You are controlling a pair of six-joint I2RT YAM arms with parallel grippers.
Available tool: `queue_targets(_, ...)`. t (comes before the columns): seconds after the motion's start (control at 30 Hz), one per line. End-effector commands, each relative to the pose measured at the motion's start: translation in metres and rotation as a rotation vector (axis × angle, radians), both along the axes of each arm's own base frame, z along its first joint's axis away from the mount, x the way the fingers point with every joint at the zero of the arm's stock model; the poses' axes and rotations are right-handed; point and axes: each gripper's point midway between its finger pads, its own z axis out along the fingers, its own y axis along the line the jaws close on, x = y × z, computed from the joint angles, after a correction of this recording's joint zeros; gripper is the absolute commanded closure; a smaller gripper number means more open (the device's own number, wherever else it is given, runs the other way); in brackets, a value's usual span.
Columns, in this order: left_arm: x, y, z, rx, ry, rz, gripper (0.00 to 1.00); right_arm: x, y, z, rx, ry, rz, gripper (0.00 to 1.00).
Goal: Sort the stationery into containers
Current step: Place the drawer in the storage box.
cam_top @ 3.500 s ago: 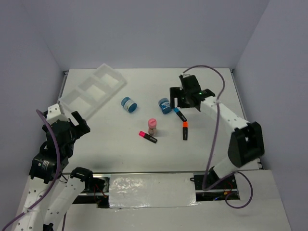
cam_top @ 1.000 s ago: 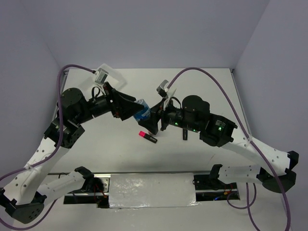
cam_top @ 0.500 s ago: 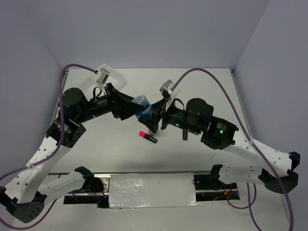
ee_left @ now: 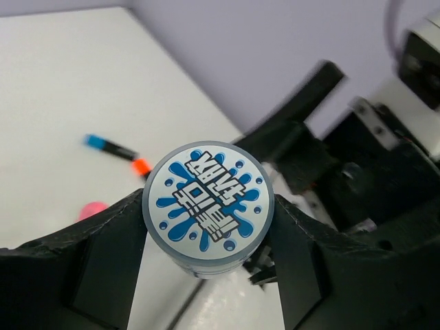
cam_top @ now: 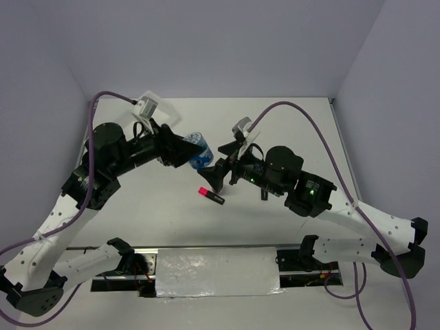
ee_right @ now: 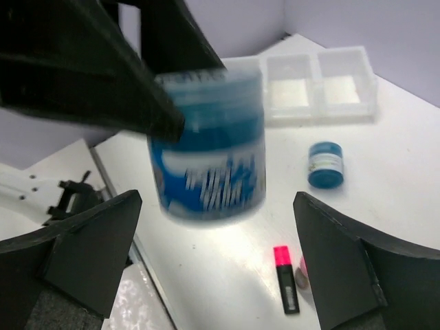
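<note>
**Top view.** L gripper point(cam_top: 195, 151) is clamped on a round blue roll point(cam_top: 201, 154), held aloft over mid-table. R gripper point(cam_top: 221, 165) is just beside it, jaws spread wide and holding nothing; contact w/ the roll cannot be told. A short black marker w/ pink cap point(cam_top: 212, 196) lies on the white table point(cam_top: 295, 117) below. The tray is not made out here, as the L arm covers that side.

**L wrist view.** The roll point(ee_left: 207, 206) sits between both black fingers point(ee_left: 110, 265), printed end label facing the cam. Grip looks centred. The blue-capped marker point(ee_left: 106, 146) and an orange cap point(ee_left: 141, 165) lie on the table beyond.

**R wrist view.** R gripper point(ee_right: 216, 254) is fully open, w/ the held roll point(ee_right: 210, 155) blurred ahead of it. The long white translucent plastic tray point(ee_right: 342, 89), divided into compartments, sits at the far side. A second blue roll point(ee_right: 325, 163) rests on the table near the tray, apart from it.

**Assessment.** Step in hand is prob. the L arm carrying the roll to the tray.
- R gripper should back away open, so as not to clip the roll.
- L arm should keep its squeeze and travel level.
- The roll should be lowered inside a compartment before release. It is round and will likely roll or bounce if dropped.
</note>
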Motion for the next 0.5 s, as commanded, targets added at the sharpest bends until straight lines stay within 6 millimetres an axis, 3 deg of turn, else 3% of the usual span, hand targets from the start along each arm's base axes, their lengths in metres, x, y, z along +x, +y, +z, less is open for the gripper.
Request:
queue_targets(0.0, 0.042, 0.053, 0.006, 0.13, -0.083, 0.371, 0.88, 0.013, -0.025, 0.016, 0.086, -0.015, -0.143, 0.0)
queue_targets(0.07, 0.062, 0.085, -0.006, 0.197, -0.07, 0.572, 0.89, 0.025, -0.049, 0.002, 0.069, 0.014, -0.28, 0.0)
queue_targets(0.1, 0.079, 0.118, -0.019, 0.259, -0.045, 0.777, 0.89, 0.032, -0.062, -0.013, 0.053, 0.037, -0.361, 0.0)
queue_targets(0.17, 0.091, 0.153, -0.031, 0.317, -0.017, 0.983, 0.88, 0.029, -0.081, -0.015, 0.084, 0.049, -0.406, 0.0)
queue_targets(0.2, 0.1, 0.183, -0.043, 0.376, 0.006, 1.17, 0.84, 0.028, -0.086, -0.018, 0.091, 0.057, -0.417, 0.0)
queue_targets(0.23, 0.105, 0.196, -0.048, 0.397, 0.021, 1.244, 0.83, 0.027, -0.089, -0.032, 0.072, 0.067, -0.421, 0.0)
queue_targets(0.27, 0.112, 0.219, -0.052, 0.406, 0.045, 1.341, 0.83, 0.022, -0.096, -0.03, 0.092, 0.068, -0.414, 0.0)
queue_targets(0.33, 0.132, 0.243, -0.071, 0.414, 0.104, 1.444, 0.84, 0.017, -0.096, -0.047, 0.072, 0.087, -0.393, 0.0)
queue_targets(0.37, 0.137, 0.273, -0.078, 0.409, 0.144, 1.536, 0.85, 0.014, -0.099, -0.049, 0.078, 0.09, -0.387, 0.0)
queue_targets(0.4, 0.144, 0.285, -0.096, 0.429, 0.181, 1.578, 0.88, 0.012, -0.099, -0.053, 0.08, 0.103, -0.38, 0.0)
queue_targets(0.47, 0.152, 0.316, -0.099, 0.373, 0.175, 1.697, 0.89, 0.008, -0.1, -0.066, 0.07, 0.117, -0.36, 0.0)
